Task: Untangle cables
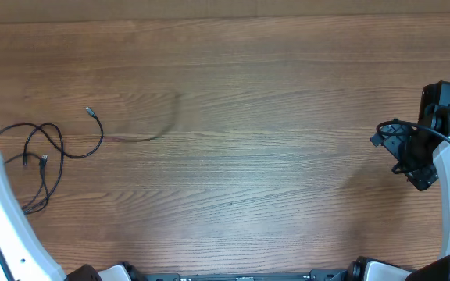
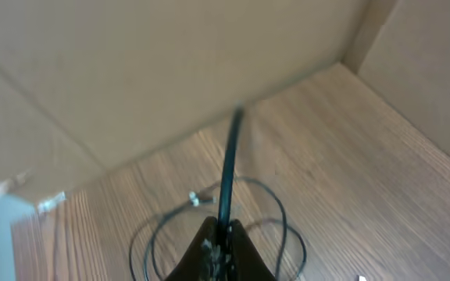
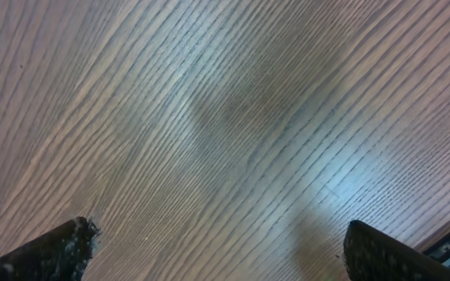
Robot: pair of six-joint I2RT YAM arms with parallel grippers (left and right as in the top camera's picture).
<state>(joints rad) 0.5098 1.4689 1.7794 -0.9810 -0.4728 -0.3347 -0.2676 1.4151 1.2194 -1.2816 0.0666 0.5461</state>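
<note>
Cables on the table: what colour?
Black cables, with a pale metallic plug end; shows best in the overhead view.

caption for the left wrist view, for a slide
Wrist view: left gripper shut on a black cable, loose loops on the table below

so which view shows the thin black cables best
The overhead view: the thin black cables show their loops and plug ends on the wooden table. The left wrist view is blurred, showing loops and one strand pinched in the shut left hand. The right wrist view shows none.
</note>
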